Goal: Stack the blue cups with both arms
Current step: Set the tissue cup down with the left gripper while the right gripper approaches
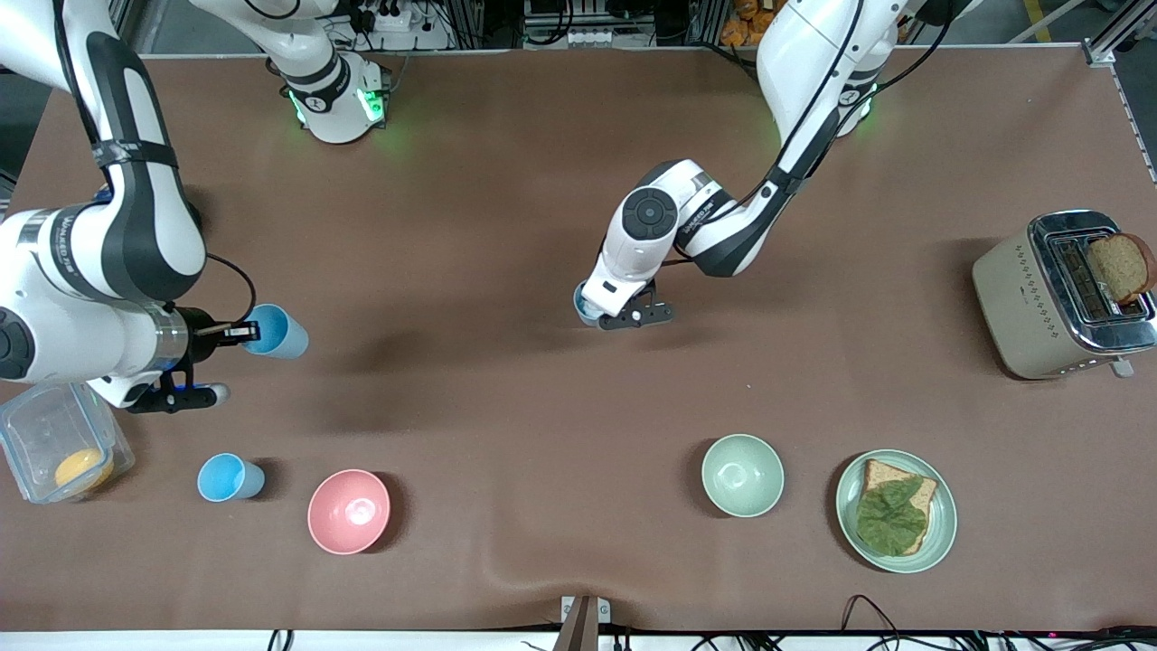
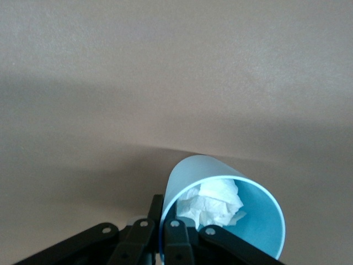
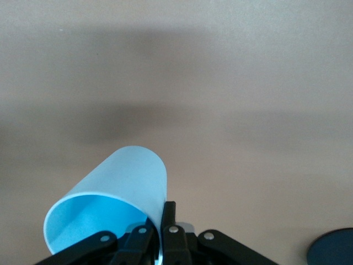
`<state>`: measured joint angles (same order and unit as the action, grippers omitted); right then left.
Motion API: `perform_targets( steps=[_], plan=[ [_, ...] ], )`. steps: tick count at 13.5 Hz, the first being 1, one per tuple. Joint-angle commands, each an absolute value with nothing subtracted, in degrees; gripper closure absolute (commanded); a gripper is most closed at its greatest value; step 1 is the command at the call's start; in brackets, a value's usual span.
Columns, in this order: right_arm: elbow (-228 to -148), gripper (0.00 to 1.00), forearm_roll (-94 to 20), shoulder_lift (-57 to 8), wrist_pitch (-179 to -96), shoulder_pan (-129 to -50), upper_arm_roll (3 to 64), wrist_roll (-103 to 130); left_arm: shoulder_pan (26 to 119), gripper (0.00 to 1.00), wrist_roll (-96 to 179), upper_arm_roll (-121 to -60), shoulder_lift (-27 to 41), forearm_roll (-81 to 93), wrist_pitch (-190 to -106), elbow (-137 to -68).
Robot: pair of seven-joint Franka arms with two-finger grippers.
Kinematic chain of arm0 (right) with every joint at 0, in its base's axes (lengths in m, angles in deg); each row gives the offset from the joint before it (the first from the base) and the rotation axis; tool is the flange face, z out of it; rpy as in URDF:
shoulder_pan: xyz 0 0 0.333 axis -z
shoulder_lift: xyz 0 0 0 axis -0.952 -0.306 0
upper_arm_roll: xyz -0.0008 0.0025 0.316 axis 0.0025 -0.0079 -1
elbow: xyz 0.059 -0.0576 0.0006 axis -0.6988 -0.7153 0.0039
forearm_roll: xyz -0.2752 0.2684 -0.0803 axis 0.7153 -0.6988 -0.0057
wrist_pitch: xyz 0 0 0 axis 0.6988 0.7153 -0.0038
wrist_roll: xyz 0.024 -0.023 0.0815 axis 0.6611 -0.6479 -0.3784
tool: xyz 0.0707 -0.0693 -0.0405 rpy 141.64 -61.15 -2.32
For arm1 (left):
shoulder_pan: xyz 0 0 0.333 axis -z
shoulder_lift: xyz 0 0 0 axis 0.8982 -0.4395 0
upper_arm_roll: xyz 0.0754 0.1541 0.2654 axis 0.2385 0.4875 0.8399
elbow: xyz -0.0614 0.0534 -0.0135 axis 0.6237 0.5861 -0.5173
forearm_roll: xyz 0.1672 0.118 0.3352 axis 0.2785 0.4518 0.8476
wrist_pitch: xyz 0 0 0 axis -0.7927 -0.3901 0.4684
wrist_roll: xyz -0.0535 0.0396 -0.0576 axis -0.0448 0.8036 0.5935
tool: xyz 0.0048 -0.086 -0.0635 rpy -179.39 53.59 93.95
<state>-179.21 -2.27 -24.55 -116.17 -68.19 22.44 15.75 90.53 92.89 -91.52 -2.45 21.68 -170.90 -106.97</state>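
My right gripper [image 1: 237, 333] is shut on the rim of a sky-blue cup [image 1: 278, 332] and holds it mouth up, somewhat tilted, above the table at the right arm's end. In the right wrist view, the gripper [image 3: 160, 219] pinches the wall of this empty cup [image 3: 118, 185]. My left gripper [image 1: 589, 310] is over the table's middle, shut on the rim of a paler blue cup [image 2: 220, 212]; its fingertips [image 2: 165, 216] clamp the wall. White crumpled paper [image 2: 212, 201] lies inside. In the front view only a sliver of that cup [image 1: 581, 302] shows. A third blue cup [image 1: 230, 477] stands upright beside the pink bowl.
A pink bowl [image 1: 349, 511], a pale green bowl [image 1: 742, 475] and a green plate [image 1: 940, 529] with bread and a leaf sit along the edge nearest the front camera. A toaster [image 1: 1021, 298] stands at the left arm's end. A clear plastic box [image 1: 54, 434] sits under the right arm.
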Motion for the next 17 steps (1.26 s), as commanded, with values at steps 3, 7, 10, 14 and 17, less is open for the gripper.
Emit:
perform_targets(
  steps=[3, 7, 10, 14, 17],
  plan=[
    [-178.47, 1.00, -4.56, -24.29, -114.29, -68.75, 22.05, 17.93, 90.82, 0.00, 96.57, -91.02, -1.24, 23.84, -170.09, -105.76],
    [-176.99, 1.00, -9.40, -23.59, -114.11, -76.37, 22.05, 29.66, 86.72, 0.00, 95.70, -90.93, 11.12, 24.01, -160.27, -105.67],
    [-175.04, 1.00, -9.93, -24.03, -116.20, -86.57, 22.23, 45.58, 81.87, 0.00, 90.53, -90.93, 18.88, 24.01, -154.20, -105.58],
    [-175.04, 1.00, -13.35, -25.61, -122.72, -94.76, 22.32, 53.88, 72.74, 0.00, 81.29, -91.19, 24.51, 23.92, -151.19, -105.76],
    [-175.13, 1.00, -13.80, -26.83, -126.75, -99.67, 22.32, 53.97, 67.37, 0.00, 75.07, -91.28, 26.19, 23.14, -149.17, -105.58]
  ],
)
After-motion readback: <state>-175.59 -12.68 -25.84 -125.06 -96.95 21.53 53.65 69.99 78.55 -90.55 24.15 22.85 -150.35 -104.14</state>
